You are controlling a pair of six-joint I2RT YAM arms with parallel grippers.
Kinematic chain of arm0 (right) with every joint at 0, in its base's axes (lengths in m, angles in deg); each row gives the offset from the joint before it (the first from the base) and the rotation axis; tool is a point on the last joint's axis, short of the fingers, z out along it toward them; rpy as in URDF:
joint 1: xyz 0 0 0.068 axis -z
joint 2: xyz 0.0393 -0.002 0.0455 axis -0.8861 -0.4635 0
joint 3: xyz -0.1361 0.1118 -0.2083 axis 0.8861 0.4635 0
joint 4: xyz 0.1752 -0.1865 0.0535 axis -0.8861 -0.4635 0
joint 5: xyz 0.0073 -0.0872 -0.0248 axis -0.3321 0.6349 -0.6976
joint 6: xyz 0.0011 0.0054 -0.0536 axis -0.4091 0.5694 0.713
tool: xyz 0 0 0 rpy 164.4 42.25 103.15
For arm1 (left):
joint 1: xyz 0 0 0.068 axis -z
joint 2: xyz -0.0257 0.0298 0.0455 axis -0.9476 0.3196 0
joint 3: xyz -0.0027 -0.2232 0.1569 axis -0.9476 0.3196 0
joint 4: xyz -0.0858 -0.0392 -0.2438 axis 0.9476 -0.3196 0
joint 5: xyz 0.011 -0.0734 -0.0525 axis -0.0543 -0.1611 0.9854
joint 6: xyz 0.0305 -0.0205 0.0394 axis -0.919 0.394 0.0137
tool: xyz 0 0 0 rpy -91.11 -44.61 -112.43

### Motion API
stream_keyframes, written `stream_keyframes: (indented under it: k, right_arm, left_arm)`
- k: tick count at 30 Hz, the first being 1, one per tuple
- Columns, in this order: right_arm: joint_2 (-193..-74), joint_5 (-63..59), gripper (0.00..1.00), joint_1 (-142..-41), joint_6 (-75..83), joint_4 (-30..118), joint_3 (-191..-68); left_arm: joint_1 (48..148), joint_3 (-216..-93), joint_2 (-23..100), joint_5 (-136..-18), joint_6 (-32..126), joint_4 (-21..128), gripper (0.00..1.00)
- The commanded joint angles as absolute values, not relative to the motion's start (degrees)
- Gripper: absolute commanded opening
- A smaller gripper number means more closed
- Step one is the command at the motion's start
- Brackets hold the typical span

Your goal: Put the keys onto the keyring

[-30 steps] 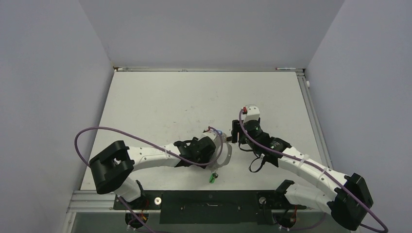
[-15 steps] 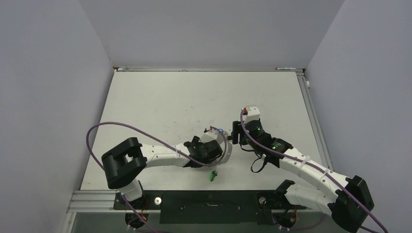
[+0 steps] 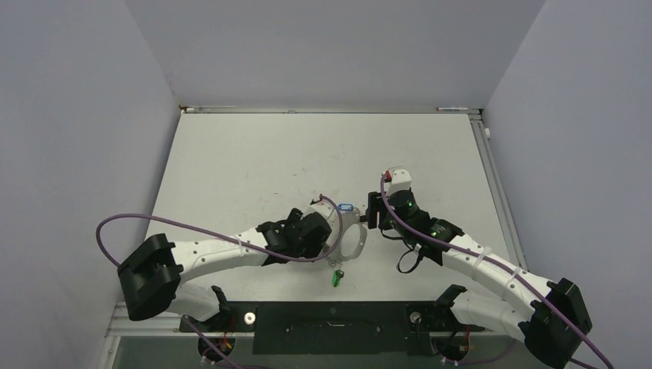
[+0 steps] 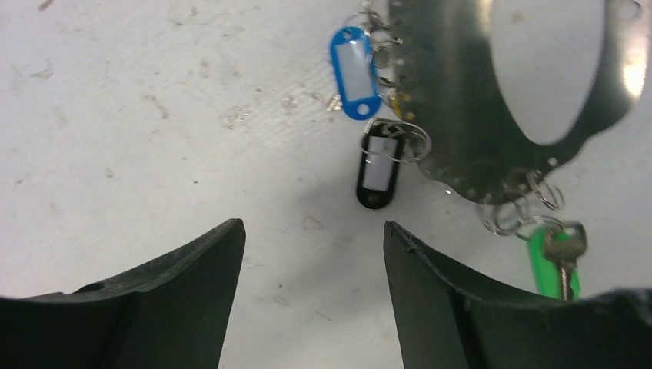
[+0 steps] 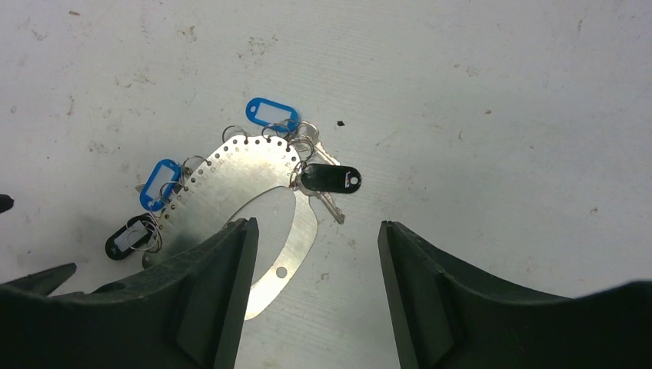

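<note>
The keyring (image 3: 361, 240) is a flat, shiny metal band with small holes along its edge (image 5: 231, 181); it lies on the table (image 3: 246, 169) between my grippers. Hanging from it on small split rings are a blue tag (image 5: 271, 114), a second blue tag (image 5: 159, 184), a black tag with a silver key (image 5: 330, 179) and another black tag (image 5: 129, 237). The left wrist view shows the band (image 4: 454, 115), a blue tag (image 4: 354, 73), a black tag (image 4: 376, 173) and a green key (image 4: 555, 257) at its edge. My left gripper (image 4: 311, 254) is open and empty just short of them. My right gripper (image 5: 315, 246) is open and empty over the band's end.
The green key (image 3: 336, 279) lies close to the table's near edge and the black base rail (image 3: 330, 323). Purple cables loop over both arms. Grey walls close in the table on three sides.
My left arm has swung its elbow out to the left and its wrist has drawn back a little to the left; a blue tag now shows at the band's top. My right arm has barely moved.
</note>
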State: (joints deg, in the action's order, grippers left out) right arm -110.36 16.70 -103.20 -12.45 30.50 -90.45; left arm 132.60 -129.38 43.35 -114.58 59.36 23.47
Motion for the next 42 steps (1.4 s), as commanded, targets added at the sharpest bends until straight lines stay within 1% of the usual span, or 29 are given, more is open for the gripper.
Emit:
stream_keyframes:
  k: [1,4,9,15,18,20,28,37,42]
  right_arm:
    - [-109.76,16.09,0.60,-102.56,-12.14,32.46,-90.08]
    - [-109.67,16.06,0.60,-102.51,-12.12,32.38,-90.08]
    - [-109.78,15.70,0.60,-102.45,-12.12,32.22,-90.26]
    - [-109.77,15.27,0.60,-102.18,-12.04,32.22,-90.35]
    - [-110.05,15.05,0.60,-102.07,-12.04,32.32,-90.35]
    - [-110.15,14.97,0.60,-102.06,-11.96,32.31,-90.43]
    - [-110.11,14.73,0.60,-101.85,-11.94,32.34,-90.35]
    - [-110.02,14.62,0.60,-101.76,-11.94,32.35,-90.34]
    - [-109.79,14.62,0.60,-101.76,-11.96,32.15,-90.35]
  left_arm:
    - [133.24,-126.24,41.47,-103.98,51.26,34.73,0.64]
    - [133.24,-126.31,44.77,-102.75,50.31,37.27,0.63]
    - [133.35,-129.45,51.42,-103.08,48.28,37.29,0.59]
    - [133.33,-130.36,55.61,-103.80,47.80,37.19,0.50]
    - [133.33,-130.44,56.53,-103.68,48.26,37.22,0.44]
    - [133.25,-130.67,57.06,-102.97,48.61,36.85,0.43]
    - [131.45,-130.37,57.78,-99.13,51.80,34.93,0.40]
    - [128.54,-128.89,56.31,-94.97,54.68,33.95,0.41]
    - [127.52,-129.35,58.36,-94.00,55.91,33.01,0.37]
